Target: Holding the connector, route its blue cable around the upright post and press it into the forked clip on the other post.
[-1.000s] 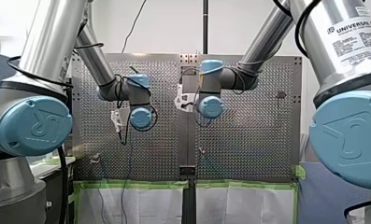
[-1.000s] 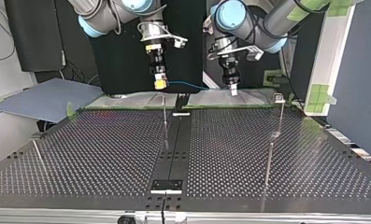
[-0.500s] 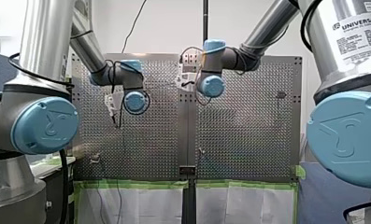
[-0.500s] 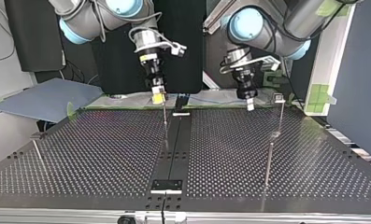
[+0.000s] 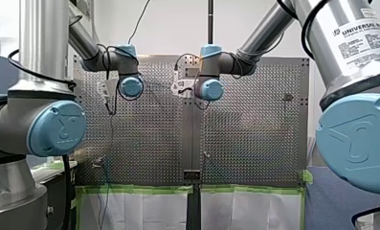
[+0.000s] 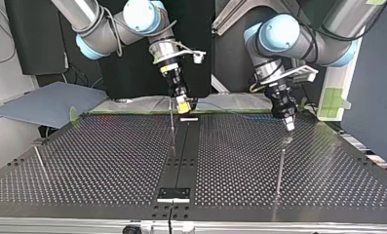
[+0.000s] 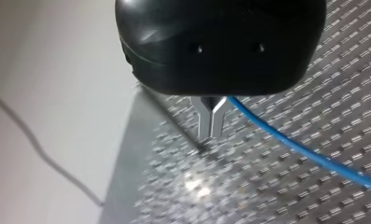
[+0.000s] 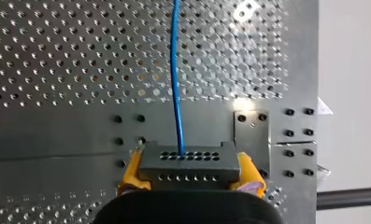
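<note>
In the top view, starting at its left, the right gripper (image 6: 183, 103) hangs over the far edge of the table (image 6: 108, 161), just to the right of the top of the post (image 6: 172, 122). The two are close, but whether they touch cannot be told. The right wrist view shows its yellow pads (image 8: 131, 170) clamped on the two ends of the connector (image 8: 188, 163). The connector's long axis lies across the fingers, and the cable (image 8: 176, 74) runs straight out ahead of it.

Further right in the top view, the cable runs thin and faint along the table's far edge towards the left gripper (image 6: 289, 124). This gripper hangs tip-down past the head of the clip post (image 6: 280, 168) and hides the clip.

In the left wrist view the metal fingers (image 7: 211, 119) are drawn together. The cable leaves from between them, so it looks pinched there.

The whole cable span appears to lie on the clip-post side of the post, with no wrap made yet. The coming move turns on that. The right gripper is the nearer arm, so it would likely carry the connector past the post to bend the cable round it. The left gripper, already past the clip, would keep the cable stretched.
</note>
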`<action>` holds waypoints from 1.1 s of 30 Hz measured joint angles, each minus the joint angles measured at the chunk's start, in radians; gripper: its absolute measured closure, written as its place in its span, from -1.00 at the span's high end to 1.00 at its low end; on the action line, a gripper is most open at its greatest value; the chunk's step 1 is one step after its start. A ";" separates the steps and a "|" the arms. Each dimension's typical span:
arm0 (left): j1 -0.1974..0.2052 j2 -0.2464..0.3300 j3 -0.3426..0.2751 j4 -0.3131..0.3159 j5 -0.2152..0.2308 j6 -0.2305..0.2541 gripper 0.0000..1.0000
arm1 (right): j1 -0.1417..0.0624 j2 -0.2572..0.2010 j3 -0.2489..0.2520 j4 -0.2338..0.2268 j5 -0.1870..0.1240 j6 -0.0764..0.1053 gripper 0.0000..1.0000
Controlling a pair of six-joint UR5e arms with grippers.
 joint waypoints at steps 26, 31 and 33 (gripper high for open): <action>0.136 0.179 0.168 -0.229 0.127 -0.013 -1.00 | 0.004 0.012 -0.227 0.135 -0.027 -0.007 -0.99; 0.148 0.149 0.189 -0.267 0.167 -0.018 -1.00 | 0.002 0.012 -0.268 0.151 -0.036 -0.007 -0.99; 0.151 0.132 0.199 -0.276 0.185 -0.018 -1.00 | 0.001 0.012 -0.282 0.155 -0.037 -0.007 -0.99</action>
